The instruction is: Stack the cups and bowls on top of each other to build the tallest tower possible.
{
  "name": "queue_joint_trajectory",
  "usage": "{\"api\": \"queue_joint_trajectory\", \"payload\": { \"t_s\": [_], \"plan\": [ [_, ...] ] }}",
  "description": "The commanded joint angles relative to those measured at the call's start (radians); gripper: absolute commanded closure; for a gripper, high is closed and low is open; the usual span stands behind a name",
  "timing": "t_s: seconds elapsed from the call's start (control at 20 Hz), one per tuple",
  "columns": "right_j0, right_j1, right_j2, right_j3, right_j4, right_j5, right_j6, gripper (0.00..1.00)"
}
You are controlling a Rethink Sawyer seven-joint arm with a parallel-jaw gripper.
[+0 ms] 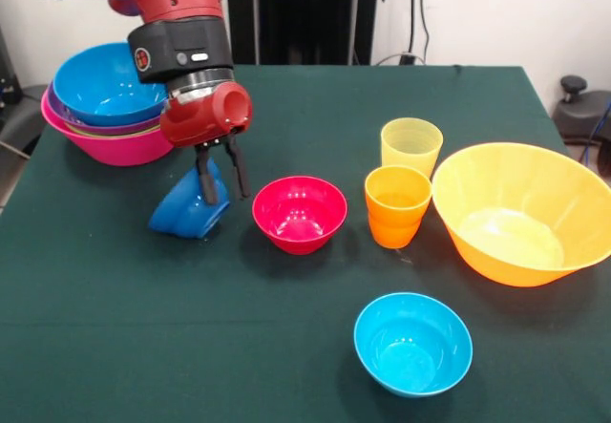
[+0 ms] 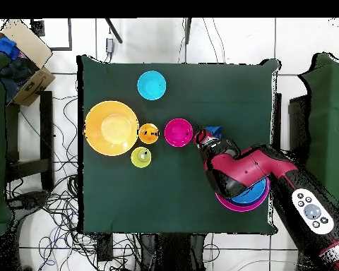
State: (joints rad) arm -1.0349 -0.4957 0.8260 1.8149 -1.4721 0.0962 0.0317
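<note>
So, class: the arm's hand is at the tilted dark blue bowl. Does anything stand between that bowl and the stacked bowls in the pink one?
Nothing visible does. The dark blue bowl sits tilted beside the tower, with only bare tablecloth between them.

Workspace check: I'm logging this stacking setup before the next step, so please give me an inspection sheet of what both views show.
Surface: table under a dark green cloth, flat.
Tower: large pink bowl at a table corner with a purple rim and a sky blue bowl nested in it.
Loose bowls: red bowl, cyan bowl, large orange bowl, all upright.
Dark blue bowl: tilted on its side, rim between the gripper's fingers.
Cups: orange cup upright, yellow cup just behind it.
Clutter: nothing seen on the table.
Gripper: open around the dark blue bowl's rim.
Cables: tangled on the floor around the table.
Surroundings: cardboard box beside the table.
</note>
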Motion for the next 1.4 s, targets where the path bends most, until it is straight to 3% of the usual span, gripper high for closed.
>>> {"api": "queue_joint_trajectory", "payload": {
  "t_s": [0.05,0.25,0.5,0.6,0.9,1.0,1.4],
  "plan": [
    [0.034,0.032,-0.04,-0.079,-0.036,0.014,0.084,0.0],
    [0.019,0.009,-0.007,-0.057,0.017,0.056,0.043,0.0],
    [-0.062,-0.11,0.153,0.027,0.285,0.248,-0.14,0.0],
    [-0.072,-0.168,0.19,0.057,0.348,0.287,-0.172,0.0],
    [-0.078,-0.257,0.259,0.067,0.444,0.371,-0.231,0.0],
    [-0.072,-0.269,0.266,0.068,0.447,0.379,-0.223,0.0],
    [-0.064,-0.221,0.218,0.078,0.325,0.288,-0.134,0.0]
  ]
}}
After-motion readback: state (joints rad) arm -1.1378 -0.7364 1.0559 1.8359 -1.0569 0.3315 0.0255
